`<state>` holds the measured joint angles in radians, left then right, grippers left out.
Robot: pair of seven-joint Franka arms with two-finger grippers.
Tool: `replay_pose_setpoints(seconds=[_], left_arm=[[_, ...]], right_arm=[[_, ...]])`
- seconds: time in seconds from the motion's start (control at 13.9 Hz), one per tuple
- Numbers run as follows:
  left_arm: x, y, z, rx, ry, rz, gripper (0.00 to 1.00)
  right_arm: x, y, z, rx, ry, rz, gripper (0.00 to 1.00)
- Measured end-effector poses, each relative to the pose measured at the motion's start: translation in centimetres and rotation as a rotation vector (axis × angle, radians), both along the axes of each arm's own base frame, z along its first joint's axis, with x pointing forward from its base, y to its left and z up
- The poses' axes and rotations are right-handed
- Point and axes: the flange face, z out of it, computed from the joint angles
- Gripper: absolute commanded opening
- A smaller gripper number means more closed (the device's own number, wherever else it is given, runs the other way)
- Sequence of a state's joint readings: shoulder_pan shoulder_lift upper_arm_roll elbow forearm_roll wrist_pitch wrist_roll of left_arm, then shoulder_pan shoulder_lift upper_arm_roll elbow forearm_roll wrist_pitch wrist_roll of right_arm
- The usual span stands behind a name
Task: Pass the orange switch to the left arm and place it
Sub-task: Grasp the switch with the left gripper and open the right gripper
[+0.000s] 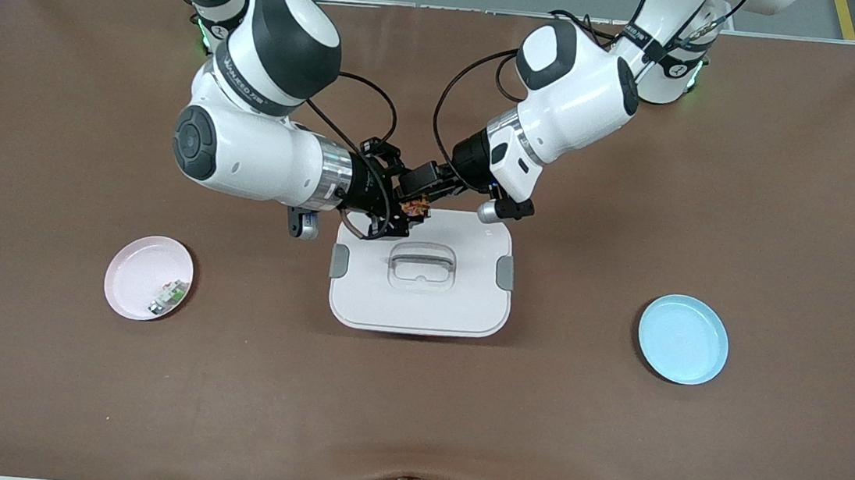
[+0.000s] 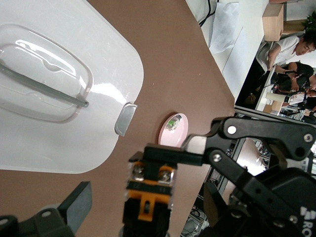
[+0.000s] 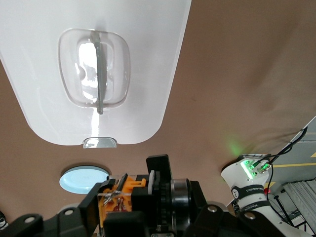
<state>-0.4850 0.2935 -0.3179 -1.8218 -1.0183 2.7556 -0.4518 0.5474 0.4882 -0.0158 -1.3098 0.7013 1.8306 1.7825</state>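
Nearest us on the tabletop (image 1: 409, 426) sits the box (image 1: 419, 302), between a pink plate (image 1: 137, 279) and a blue plate (image 1: 683, 339); over its rim we see both tools meeting, right tool (image 1: 398, 218) clenched on the orange switch (image 1: 416, 208), left tool (image 1: 423, 185) spread beside it.

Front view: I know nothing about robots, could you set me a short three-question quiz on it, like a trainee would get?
1. True or false: the pink plate is empty.
2. The right pincer and the left pincer meet at the orange switch. What are they over? A: the box, at its edge nearest the robots' bases. B: the pink plate. C: bare tabletop.
3. Fill in: the blue plate lies toward the ___ arm's end of the table.

Key: 1 false, it holds a small part; 2 A; 3 right.
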Motion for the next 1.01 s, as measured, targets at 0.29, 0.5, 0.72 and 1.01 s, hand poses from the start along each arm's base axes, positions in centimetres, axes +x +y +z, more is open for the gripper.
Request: replay_pose_setpoints(seconds=[0.29, 0.5, 0.72, 1.01], left_arm=[[0.11, 0.10, -0.08, 0.001, 0.001, 0.002, 1.00], [0.16, 0.15, -0.11, 0.001, 0.001, 0.004, 0.73], [0.20, 0.19, -0.13, 0.001, 0.002, 0.005, 0.39], [0.19, 0.23, -0.22, 0.006, -0.008, -0.004, 0.12]], right_arm=[[0.00, 0.03, -0.04, 0.000, 0.001, 0.000, 0.00], [-0.02, 0.06, -0.06, 0.000, 0.001, 0.001, 0.00], [-0.06, 0.14, -0.05, 0.000, 0.001, 0.002, 0.00], [-0.09, 0.26, -0.34, 0.000, 0.009, 0.004, 0.00]])
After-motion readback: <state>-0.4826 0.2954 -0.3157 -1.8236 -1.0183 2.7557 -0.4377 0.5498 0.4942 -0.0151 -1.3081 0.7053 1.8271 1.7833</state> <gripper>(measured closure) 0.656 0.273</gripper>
